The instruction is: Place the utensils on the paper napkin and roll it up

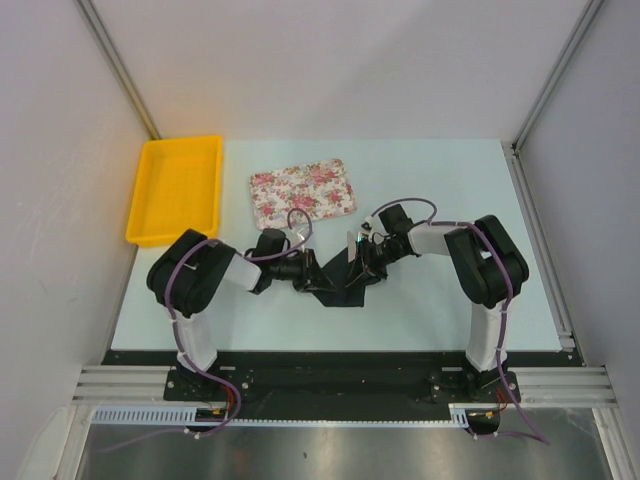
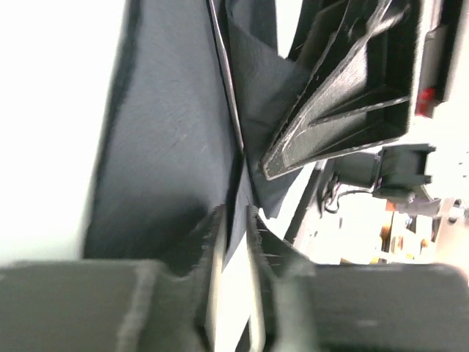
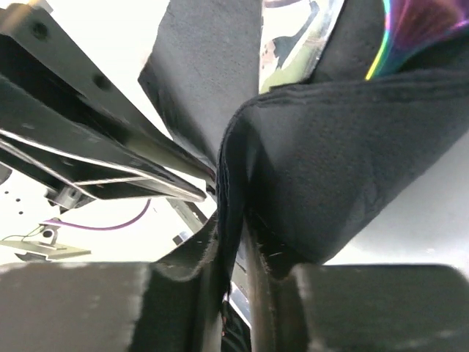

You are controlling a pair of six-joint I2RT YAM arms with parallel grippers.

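The black paper napkin (image 1: 335, 283) lies crumpled and partly lifted between my two grippers at the table's middle. My left gripper (image 1: 306, 272) is shut on a thin edge of the napkin (image 2: 168, 147), seen in the left wrist view between its fingertips (image 2: 218, 220). My right gripper (image 1: 361, 262) is shut on a thick fold of the napkin (image 3: 344, 161). A shiny silvery utensil (image 3: 297, 48) pokes out of the fold above the right jaws, and shows as a small bright piece in the top view (image 1: 352, 241). The other utensil, rainbow-sheened, shows beside it in the right wrist view.
A pink-flowered tray (image 1: 302, 190) lies just behind the napkin. A yellow bin (image 1: 175, 188) stands at the back left. The right gripper's dark fingers (image 2: 344, 81) fill the left wrist view's upper right; the left gripper (image 3: 88, 147) crosses the right wrist view.
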